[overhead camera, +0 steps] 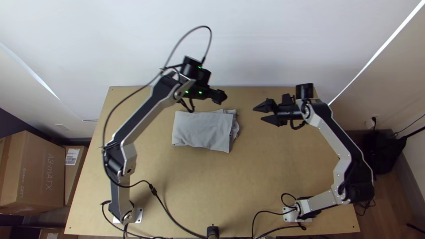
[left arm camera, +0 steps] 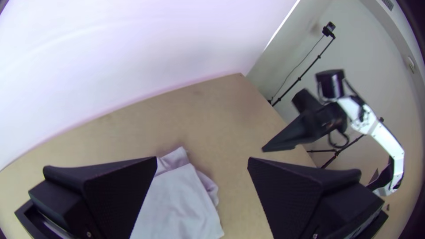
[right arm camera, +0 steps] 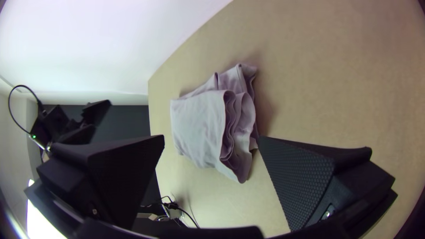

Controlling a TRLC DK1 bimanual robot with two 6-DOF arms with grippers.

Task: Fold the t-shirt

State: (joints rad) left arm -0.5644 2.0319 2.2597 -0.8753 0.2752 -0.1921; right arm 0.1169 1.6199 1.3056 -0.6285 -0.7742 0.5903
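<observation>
Light wooden table (overhead camera: 177, 177): the work surface, by which the folded cloth is supported. Left arm (overhead camera: 142, 115) and right arm (overhead camera: 333, 137): extended from opposite near corners, the former toward the far edge of the cloth, the latter to the side of its uneven end.

Grey t-shirt (overhead camera: 201, 128): laid flat in a compact, roughly rectangular bundle on the far half of the table, between the two arms. Several folds appear to have been made; the work is judged to be in its late stage, with squaring and smoothing as the likely step in hand.

Left gripper (left arm camera: 202, 158): held above the table near the cloth's far edge, its fingers spread and nothing gripped. Right gripper (right arm camera: 211, 136): held well apart from the cloth, its fingers likewise parted and unloaded.

Layered end (right arm camera: 232, 128): the side facing the right arm, where loose plies are seen projecting beyond the upper panel. If further tidying is intended, these plies should be tucked or drawn level; should only the top ply be pinched, the stack could be opened or skewed.
</observation>
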